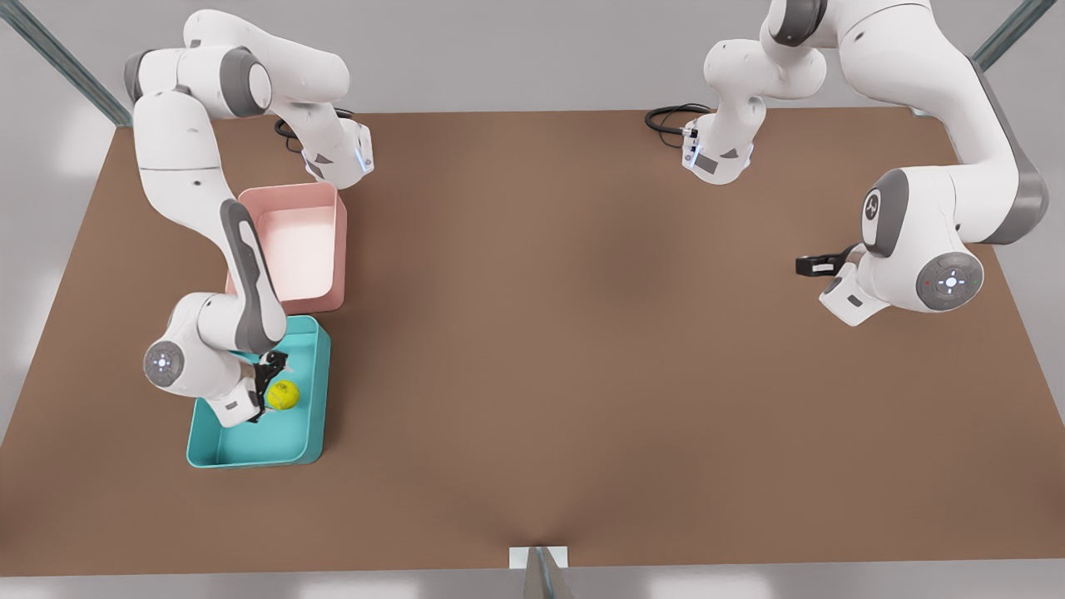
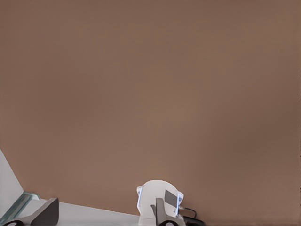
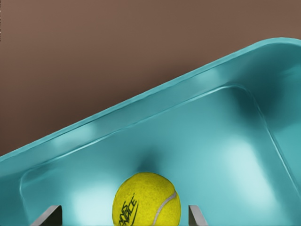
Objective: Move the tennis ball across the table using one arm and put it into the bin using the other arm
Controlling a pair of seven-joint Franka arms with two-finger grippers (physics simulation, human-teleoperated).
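a large matte brown table (image 1: pixel 566 349) is seen from above in the front view, bounded by pale grey surroundings with metal frame struts at the corners and one at the 6 o'clock edge. two white arm bases with black cables are mounted along the 12 o'clock edge.

toward 9 o'clock a pink bin (image 1: pixel 295 245) is set, and a teal bin (image 1: pixel 250 445) lies just beside it on its 6 o'clock side. the tennis ball (image 1: pixel 283 394) is found inside the teal bin, with the right gripper (image 1: pixel 268 389) lowered over it. toward 3 o'clock the left gripper (image 1: pixel 819 265) is held above bare table, well apart from both bins; that arm waits.

in the right wrist view the tennis ball (image 3: pixel 146 200) is shown resting on the floor of the teal bin (image 3: pixel 141 101), its pale seam and dark lettering visible, details not readable from the front. the right gripper's fingers (image 3: pixel 197 216) are spread to either side of the ball, clear of its surface: released.

in the left wrist view plain table (image 2: pixel 150 94) is recorded, with an arm base (image 2: pixel 159 200) at its edge. the left gripper's fingers (image 2: pixel 44 214) are partly shown; their spacing cannot be told.
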